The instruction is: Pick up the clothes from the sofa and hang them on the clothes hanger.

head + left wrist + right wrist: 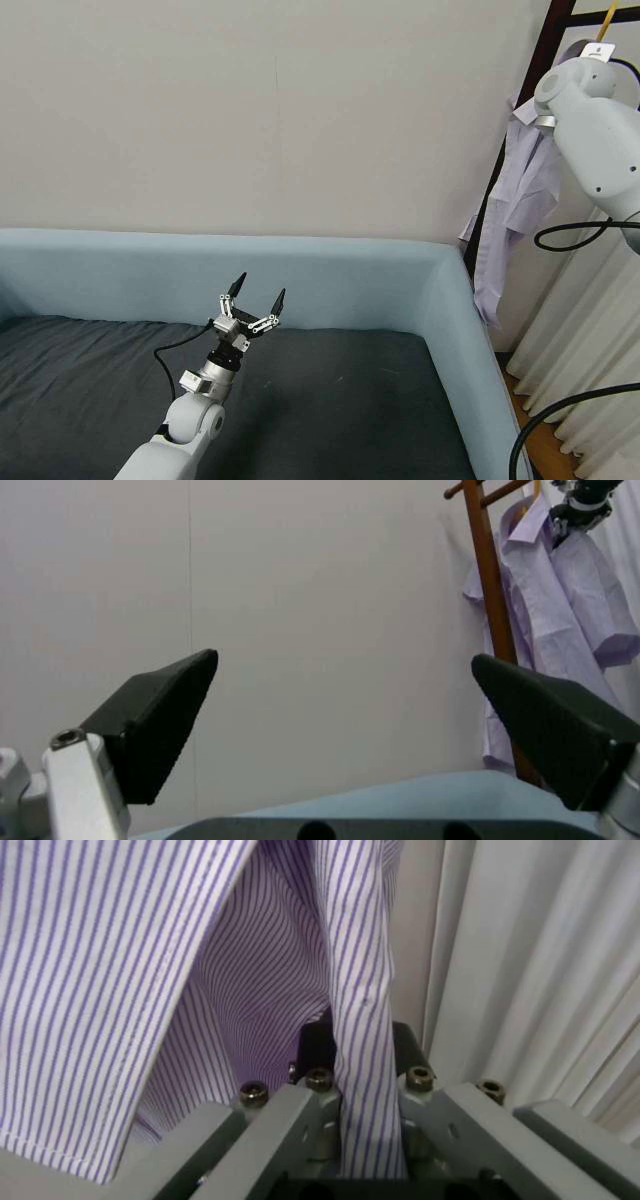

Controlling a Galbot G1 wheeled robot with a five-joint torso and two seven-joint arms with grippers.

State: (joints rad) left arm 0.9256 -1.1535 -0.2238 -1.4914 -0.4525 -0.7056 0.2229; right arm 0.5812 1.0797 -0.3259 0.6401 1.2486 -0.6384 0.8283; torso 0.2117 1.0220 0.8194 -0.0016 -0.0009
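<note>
I have the left gripper (260, 290) (350, 705) raised over the light blue sofa (330, 275) with its dark grey seat cushion (340, 400). Its black-tipped jaws are spread wide and pointing up toward the plain pale wall (250, 110), with nothing between them. The sofa's padded backrest runs just behind and below these jaws. The task's thing, a lilac-and-white striped short-sleeved shirt (512, 200) (570, 607) (250, 952), hangs well apart from the left jaws, up and off to their right. It drapes down against the dark wooden coat stand (535, 80) (490, 592) past the sofa's end. My right gripper (573, 514) (360, 1046) is up at the top of that shirt, near the collar. From the right wrist camera I see a narrow fold of the striped cloth running straight down between the two jaws, which are closed in on it from both sides. More of the shirt hangs in front of the jaws on one side, and the white pleated curtain (590, 340) (520, 952) hangs beyond them on the other side.
</note>
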